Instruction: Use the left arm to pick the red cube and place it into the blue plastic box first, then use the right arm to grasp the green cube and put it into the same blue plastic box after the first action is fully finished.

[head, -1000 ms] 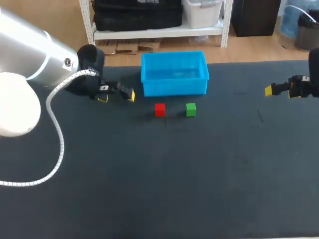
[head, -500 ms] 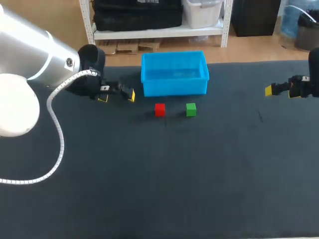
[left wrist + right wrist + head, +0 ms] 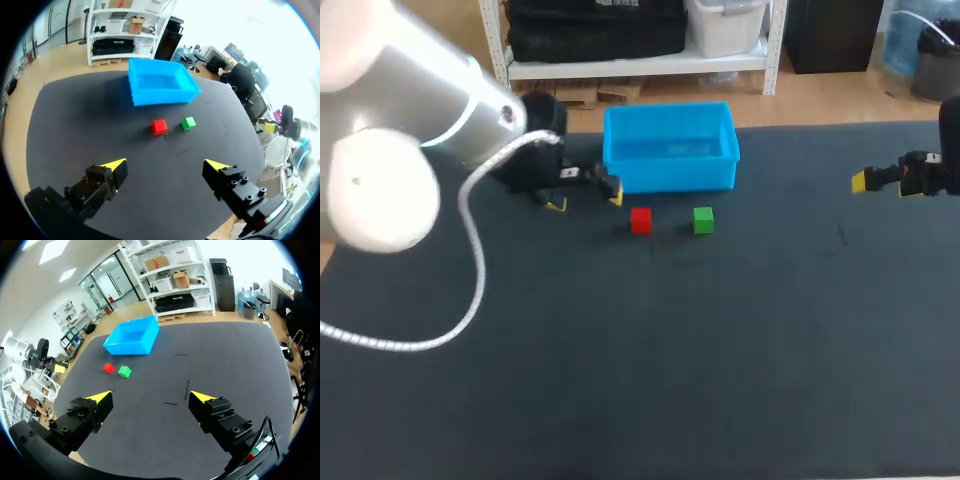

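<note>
The red cube (image 3: 640, 220) and the green cube (image 3: 703, 220) sit side by side on the dark table, just in front of the blue plastic box (image 3: 670, 147). My left gripper (image 3: 584, 195) hangs open to the left of the red cube, near the box's front left corner. In the left wrist view the red cube (image 3: 159, 126), the green cube (image 3: 188, 123) and the box (image 3: 161, 87) lie ahead of the open left gripper (image 3: 167, 164). My right gripper (image 3: 880, 181) stays open at the table's far right; its wrist view shows the red cube (image 3: 108, 368), green cube (image 3: 124, 371) and box (image 3: 132, 336) far ahead of the right gripper (image 3: 149, 396).
A white coiled cable (image 3: 470, 290) hangs from my left arm over the table's left side. The box looks to hold nothing.
My left arm has swung right, bringing its open gripper closer to the red cube. The right arm and both cubes have not moved.
</note>
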Action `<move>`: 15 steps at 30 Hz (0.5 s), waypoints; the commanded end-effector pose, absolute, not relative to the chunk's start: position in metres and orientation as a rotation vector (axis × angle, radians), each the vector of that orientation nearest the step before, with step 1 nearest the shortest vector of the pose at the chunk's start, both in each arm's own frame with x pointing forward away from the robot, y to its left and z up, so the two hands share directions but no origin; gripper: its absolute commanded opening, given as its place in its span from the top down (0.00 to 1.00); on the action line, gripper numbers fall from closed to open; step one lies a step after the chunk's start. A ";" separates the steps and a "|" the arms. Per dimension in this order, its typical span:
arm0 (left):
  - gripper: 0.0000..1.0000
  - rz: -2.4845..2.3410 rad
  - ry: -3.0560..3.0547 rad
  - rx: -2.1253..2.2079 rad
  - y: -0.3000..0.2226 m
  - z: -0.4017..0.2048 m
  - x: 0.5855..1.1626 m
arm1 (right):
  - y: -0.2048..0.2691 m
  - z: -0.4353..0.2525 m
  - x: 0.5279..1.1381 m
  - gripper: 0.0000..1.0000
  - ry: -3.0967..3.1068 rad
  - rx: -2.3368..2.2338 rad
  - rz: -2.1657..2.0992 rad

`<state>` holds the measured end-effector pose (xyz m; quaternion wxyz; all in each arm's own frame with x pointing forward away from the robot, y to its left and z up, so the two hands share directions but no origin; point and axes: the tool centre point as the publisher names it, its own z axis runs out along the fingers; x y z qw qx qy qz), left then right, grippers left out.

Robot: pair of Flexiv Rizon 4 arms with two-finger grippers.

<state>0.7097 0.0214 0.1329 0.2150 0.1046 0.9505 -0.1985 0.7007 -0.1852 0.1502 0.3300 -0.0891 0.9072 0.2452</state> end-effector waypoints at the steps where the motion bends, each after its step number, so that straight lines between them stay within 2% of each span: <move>1: 0.00 -0.429 2.714 0.258 -0.009 0.130 0.736 | -0.185 0.150 0.700 0.00 2.373 -0.233 0.640; 15: 0.00 -0.269 2.865 0.156 -0.019 0.129 0.759 | -0.185 0.150 0.700 0.00 2.373 -0.233 0.640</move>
